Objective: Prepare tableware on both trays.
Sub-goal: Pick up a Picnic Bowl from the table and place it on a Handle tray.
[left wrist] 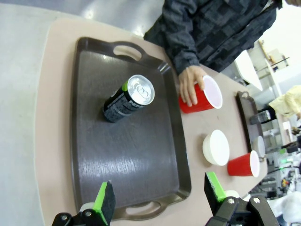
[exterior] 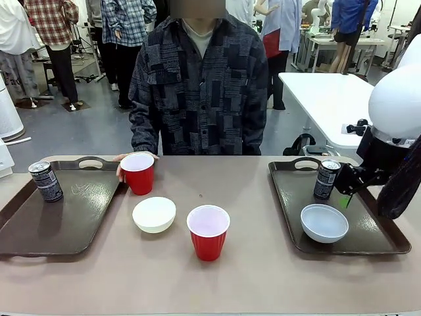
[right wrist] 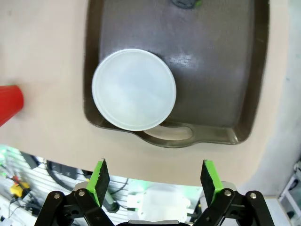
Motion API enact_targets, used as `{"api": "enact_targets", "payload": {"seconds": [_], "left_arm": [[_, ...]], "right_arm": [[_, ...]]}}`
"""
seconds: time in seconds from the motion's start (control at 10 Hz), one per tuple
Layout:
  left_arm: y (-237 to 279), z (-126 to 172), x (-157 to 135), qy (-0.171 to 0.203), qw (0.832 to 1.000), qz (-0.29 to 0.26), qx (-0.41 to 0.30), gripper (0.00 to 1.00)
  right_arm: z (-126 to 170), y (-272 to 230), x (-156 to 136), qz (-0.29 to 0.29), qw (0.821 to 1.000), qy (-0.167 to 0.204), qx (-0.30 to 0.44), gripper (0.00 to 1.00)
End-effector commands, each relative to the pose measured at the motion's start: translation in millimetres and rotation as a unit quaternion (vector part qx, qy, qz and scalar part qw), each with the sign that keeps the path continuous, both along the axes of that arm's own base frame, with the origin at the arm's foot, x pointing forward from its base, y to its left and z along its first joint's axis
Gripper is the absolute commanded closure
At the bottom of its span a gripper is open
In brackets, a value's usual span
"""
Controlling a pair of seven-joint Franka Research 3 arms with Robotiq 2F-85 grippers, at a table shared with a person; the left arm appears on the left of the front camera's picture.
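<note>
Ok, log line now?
left tray: can; right tray: second can, bowl; table: loose bowl, near cup; hand: on far cup; left gripper: open; right gripper: open

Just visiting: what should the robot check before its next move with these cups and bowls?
1. Left gripper open, empty: ok.
2. Right gripper open, empty: ok.
3. Left can on left tray, right can on right tray: ok.
4. Bowl on each tray: not ok; middle bowl sits on tabletop.
5. Cups on trays: not ok; near cup, far cup stand on tabletop.
6. Person's hand clear: not ok; it touches the far cup.
</note>
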State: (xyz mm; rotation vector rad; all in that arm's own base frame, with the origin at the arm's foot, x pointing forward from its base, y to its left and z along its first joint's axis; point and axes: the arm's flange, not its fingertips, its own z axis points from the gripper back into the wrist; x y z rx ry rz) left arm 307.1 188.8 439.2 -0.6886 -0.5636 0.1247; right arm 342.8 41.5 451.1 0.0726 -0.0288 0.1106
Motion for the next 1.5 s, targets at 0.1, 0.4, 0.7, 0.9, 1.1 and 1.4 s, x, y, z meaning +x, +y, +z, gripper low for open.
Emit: {"api": "enact_targets", "payload": {"seconds": [0.1,0.4,0.7,0.9,1.1,1.4], "left_arm": [[-58,69,-8,0.003,0.988,0.006,0.153,0.0],[-132,118,-5,0.002,0.969,-0.044,0.241,0.0],[-196,108,-6,0.04,0.948,-0.095,0.3,0.0],[-232,92,2,0.067,0.936,-0.11,0.328,0.0],[-267,74,2,0.07,0.927,-0.119,0.349,0.0],[-305,47,6,0.083,0.923,-0.117,0.357,0.0]], "right_arm": [[13,-52,-25,0.074,0.966,-0.001,0.247,0.0],[12,-125,-60,0.061,0.934,-0.017,0.351,0.0],[5,-199,-82,-0.013,0.926,-0.009,0.377,0.0],[0,-231,-90,-0.035,0.915,-0.016,0.401,0.0],[-8,-261,-95,-0.043,0.9,-0.034,0.433,0.0],[-15,-292,-92,-0.044,0.888,-0.043,0.455,0.0]]}}
